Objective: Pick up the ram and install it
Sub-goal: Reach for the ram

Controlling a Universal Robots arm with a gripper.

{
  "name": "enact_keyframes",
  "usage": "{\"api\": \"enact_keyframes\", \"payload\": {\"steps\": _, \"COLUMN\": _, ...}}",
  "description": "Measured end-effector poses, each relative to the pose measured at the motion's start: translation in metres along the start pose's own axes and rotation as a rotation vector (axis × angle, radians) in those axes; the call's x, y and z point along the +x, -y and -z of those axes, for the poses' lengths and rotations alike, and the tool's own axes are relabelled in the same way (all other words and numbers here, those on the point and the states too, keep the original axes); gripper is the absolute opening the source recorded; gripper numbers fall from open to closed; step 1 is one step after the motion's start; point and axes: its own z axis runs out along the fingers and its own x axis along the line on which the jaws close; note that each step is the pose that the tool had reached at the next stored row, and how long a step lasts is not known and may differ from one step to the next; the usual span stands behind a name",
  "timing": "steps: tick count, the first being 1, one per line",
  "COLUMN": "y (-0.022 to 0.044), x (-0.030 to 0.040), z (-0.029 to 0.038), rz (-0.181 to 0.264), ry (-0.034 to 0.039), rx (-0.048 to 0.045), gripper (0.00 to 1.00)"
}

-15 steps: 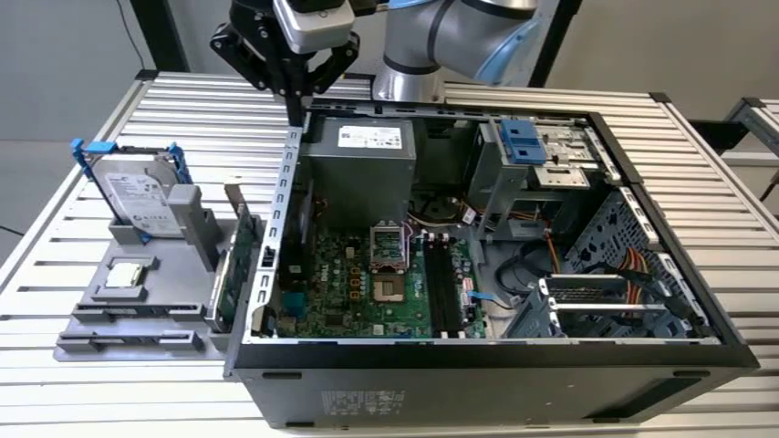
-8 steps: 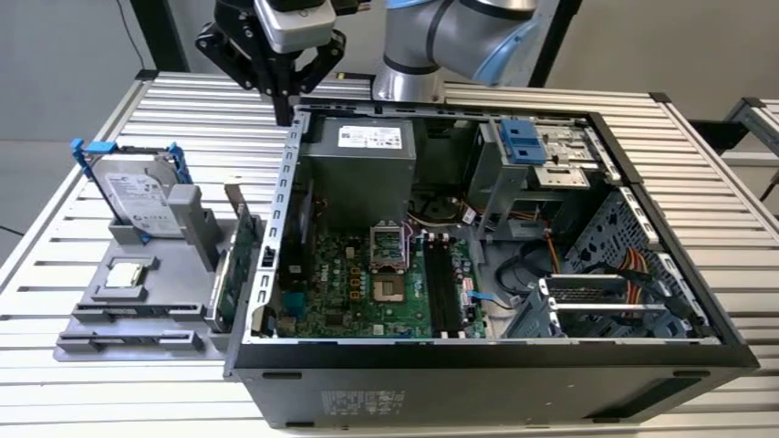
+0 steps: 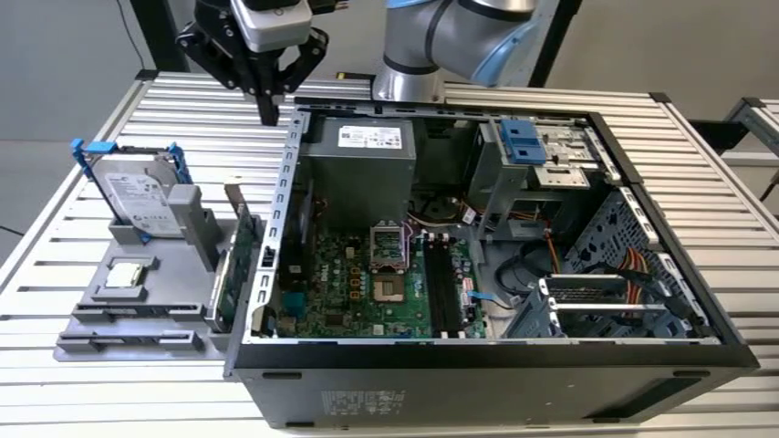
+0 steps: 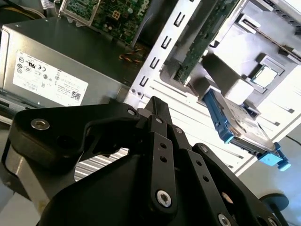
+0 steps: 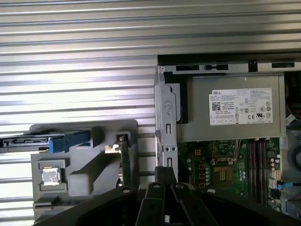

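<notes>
My gripper (image 3: 268, 117) hangs above the slatted table just off the open computer case's (image 3: 487, 347) far corner, at the exterior view's left. Its black fingers (image 4: 155, 106) meet at the tips with nothing between them. They sit the same way in the first wrist view (image 5: 164, 173). A thin dark green board (image 3: 244, 255) stands on edge in the grey fixture (image 3: 146, 301) beside the case wall, well below and in front of the gripper. I cannot make out the ram among the fixture's parts. The black memory slots (image 3: 441, 287) on the motherboard look unfilled.
The fixture also holds a hard drive (image 3: 137, 196) in blue rails and a processor chip (image 3: 127, 274). A grey power supply (image 3: 359, 169) sits in the case's far left corner and a drive cage (image 3: 535, 151) sits at the exterior view's right. The arm's base (image 3: 408, 82) stands behind the case.
</notes>
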Motion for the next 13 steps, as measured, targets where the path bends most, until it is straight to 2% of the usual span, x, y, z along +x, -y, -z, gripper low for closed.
{"api": "enact_keyframes", "payload": {"steps": 13, "y": 0.0013, "x": 0.0208, "z": 0.0004, "rz": 0.003, "ry": -0.0001, "rx": -0.0003, "gripper": 0.00}}
